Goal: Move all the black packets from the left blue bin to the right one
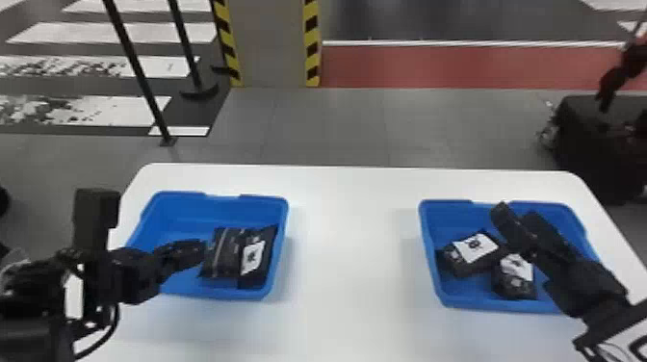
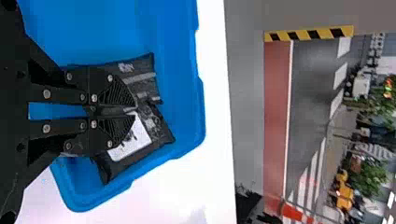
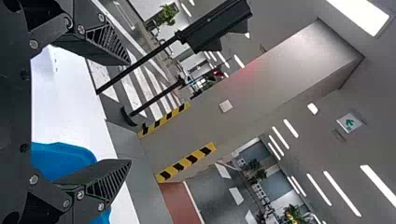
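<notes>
My left gripper [image 2: 135, 110], fingers closed, is at two black packets [image 1: 225, 252] in the left blue bin [image 1: 175, 216]; I judge this the picking step, next needing opened fingers around one. Over the right blue bin [image 1: 445, 206], my right gripper [image 3: 130, 111] has its fingers apart

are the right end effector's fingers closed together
No, the right end effector has its two fingers spread well apart, with a wide gap between their tips.
</notes>
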Robot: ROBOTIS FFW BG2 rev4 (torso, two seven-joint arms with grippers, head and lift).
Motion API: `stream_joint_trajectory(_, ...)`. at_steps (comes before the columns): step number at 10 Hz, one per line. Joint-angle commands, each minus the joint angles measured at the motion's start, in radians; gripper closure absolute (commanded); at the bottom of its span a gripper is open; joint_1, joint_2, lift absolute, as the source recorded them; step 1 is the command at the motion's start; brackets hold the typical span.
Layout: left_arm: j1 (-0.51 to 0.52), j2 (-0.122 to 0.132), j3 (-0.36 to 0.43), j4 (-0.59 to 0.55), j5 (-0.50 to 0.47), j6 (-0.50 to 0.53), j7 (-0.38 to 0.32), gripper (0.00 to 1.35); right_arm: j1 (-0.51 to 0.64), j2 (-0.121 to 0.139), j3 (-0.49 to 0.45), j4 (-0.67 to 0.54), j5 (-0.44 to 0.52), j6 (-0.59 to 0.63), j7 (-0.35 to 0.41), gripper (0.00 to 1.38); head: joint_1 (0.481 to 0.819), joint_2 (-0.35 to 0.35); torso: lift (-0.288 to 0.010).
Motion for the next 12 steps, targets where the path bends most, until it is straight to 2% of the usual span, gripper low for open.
stream_joint_trajectory(1,-0.016,-0.032,0.031,-0.001,-0.057,0.047,0.018,0.73,-0.012,0.0,0.003,0.01,-0.001,0.009,0.006,0.3,0.695,0.071,-0.11)
stream_joint_trajectory(2,-0.023,-0.045,0.046,-0.004,-0.072,0.047,0.024,0.55,-0.017,0.003,0.001,0.018,0.001,0.014,0.012,0.3,0.695,0.096,-0.11)
stream_joint_trajectory(3,-0.03,-0.045,0.048,-0.001,-0.069,0.054,0.043,0.33,-0.017,0.003,0.001,0.018,0.001,0.019,0.017,0.3,0.695,0.118,-0.11)
stream_joint_trajectory(4,-0.045,-0.039,0.045,0.004,-0.062,0.074,0.052,0.18,-0.012,0.003,0.001,0.018,0.001,0.029,0.018,0.3,0.695,0.131,-0.11)
stream_joint_trajectory(6,-0.089,-0.03,0.028,0.07,-0.056,0.076,0.059,0.01,-0.005,0.003,0.0,0.02,-0.001,0.034,0.02,0.3,0.695,0.137,-0.11)
stream_joint_trajectory(9,-0.209,-0.022,-0.001,0.328,-0.051,0.084,0.067,0.0,-0.005,0.003,0.0,0.022,-0.004,0.044,0.021,0.3,0.695,0.129,-0.11)
stream_joint_trajectory(11,-0.286,0.005,-0.055,0.45,0.0,0.057,0.072,0.0,-0.007,0.003,0.001,0.025,-0.004,0.049,0.023,0.3,0.695,0.115,-0.11)
stream_joint_trajectory(12,-0.313,0.008,-0.067,0.497,0.012,0.057,0.076,0.0,-0.005,0.003,0.0,0.025,-0.004,0.049,0.026,0.3,0.695,0.107,-0.11)
